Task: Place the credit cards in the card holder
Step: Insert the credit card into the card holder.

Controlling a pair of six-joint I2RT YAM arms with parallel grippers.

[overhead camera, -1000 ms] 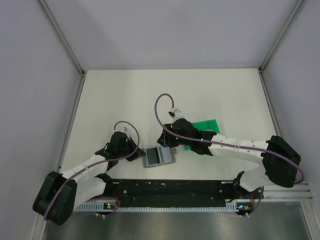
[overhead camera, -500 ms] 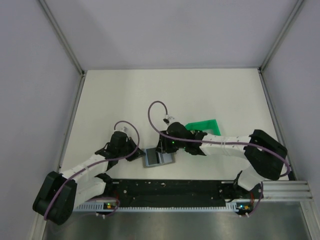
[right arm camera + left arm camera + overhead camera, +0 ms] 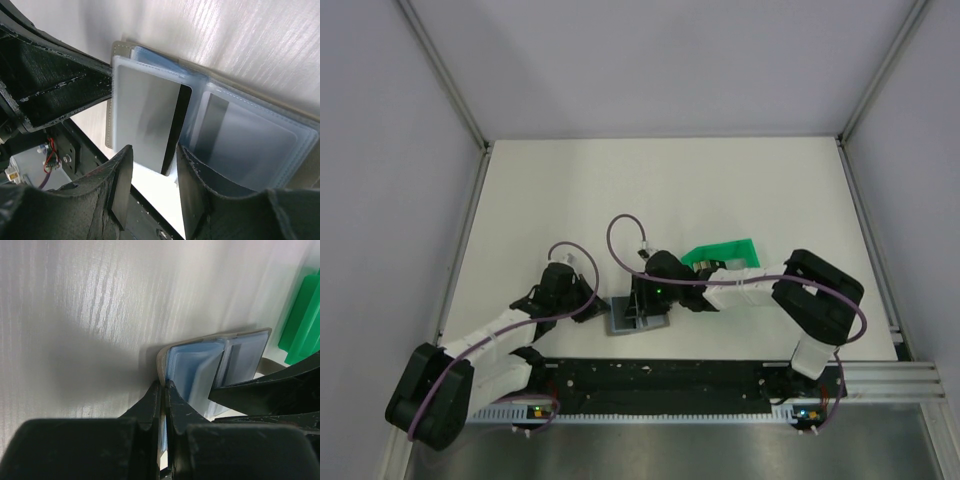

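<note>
The card holder (image 3: 618, 322) lies open near the table's front edge, its clear blue-grey sleeves (image 3: 195, 365) showing. My left gripper (image 3: 597, 306) (image 3: 164, 385) is shut on the holder's left cover edge. My right gripper (image 3: 640, 305) (image 3: 154, 152) hovers open over the holder. A grey credit card (image 3: 145, 120) with a black stripe sits in the left sleeve, its lower edge sticking out between my right fingers without touching them. A second grey card (image 3: 240, 137) rests in the right sleeve. My left fingers (image 3: 55, 85) show at the holder's edge.
The bright green open frame tray (image 3: 725, 253) (image 3: 300, 315) lies just right of and behind the holder. The black base rail (image 3: 660, 378) runs along the near edge. White walls and metal posts enclose the table.
My right gripper has moved down to a spot close over the open card holder. The left arm has stayed in place, gripping the holder.
</note>
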